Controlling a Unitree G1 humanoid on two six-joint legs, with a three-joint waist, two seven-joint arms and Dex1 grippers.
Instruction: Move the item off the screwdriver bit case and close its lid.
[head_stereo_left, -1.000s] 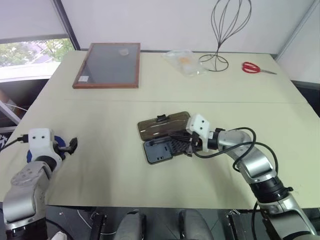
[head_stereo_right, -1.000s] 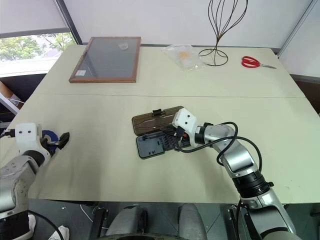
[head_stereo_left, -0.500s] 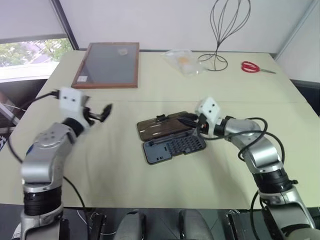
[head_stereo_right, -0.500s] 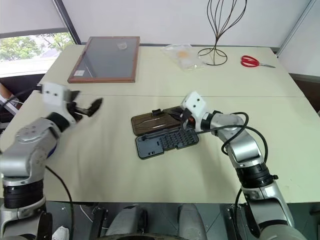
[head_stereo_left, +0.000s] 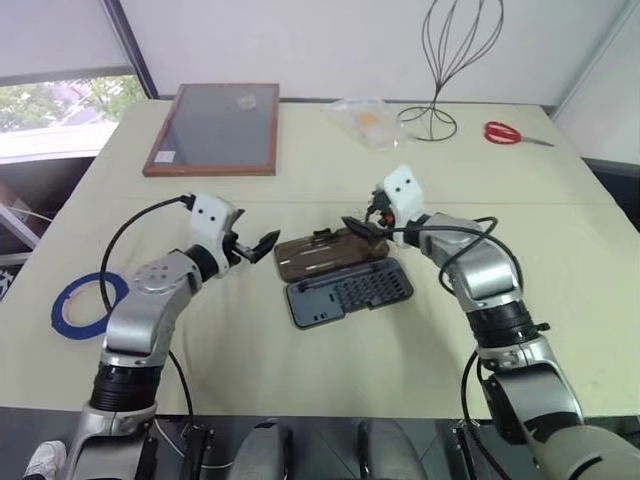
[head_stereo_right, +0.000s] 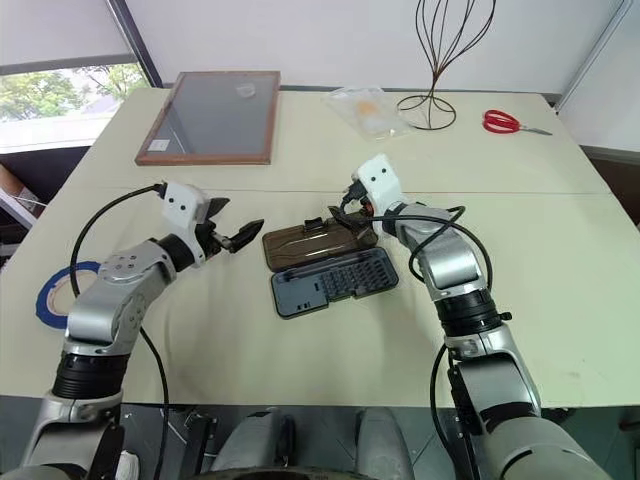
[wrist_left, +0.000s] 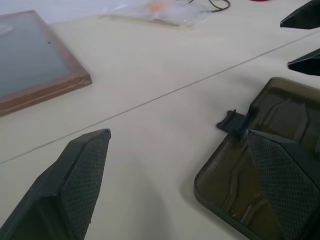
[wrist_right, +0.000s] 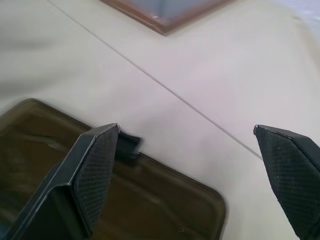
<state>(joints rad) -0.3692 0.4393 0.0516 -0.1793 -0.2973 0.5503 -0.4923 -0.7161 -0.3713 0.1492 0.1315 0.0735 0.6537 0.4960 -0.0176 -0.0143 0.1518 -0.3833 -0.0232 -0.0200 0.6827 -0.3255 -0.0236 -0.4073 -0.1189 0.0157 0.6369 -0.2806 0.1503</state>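
Observation:
The item, a blue tape ring (head_stereo_left: 88, 303), lies flat on the table at the far left, well away from the screwdriver bit case. The case lies open in the middle, with its dark base (head_stereo_left: 348, 293) of bit rows nearest me. Its smoky brown lid (head_stereo_left: 325, 252) is folded flat behind the base, the black latch tab (wrist_left: 231, 121) on its far edge. My left gripper (head_stereo_left: 258, 246) is open and empty, level, just left of the lid. My right gripper (head_stereo_left: 362, 222) is open and empty above the lid's far right corner.
A wooden-framed grey board (head_stereo_left: 214, 130) lies at the back left. A clear plastic bag (head_stereo_left: 367, 123), a wire stand (head_stereo_left: 447, 60) and red scissors (head_stereo_left: 508, 134) sit along the back. A cable loops around each arm.
My left arm swung right, from beside the tape at the table's left edge to the lid's left side. My right gripper opened and rose from the base to the lid's far corner.

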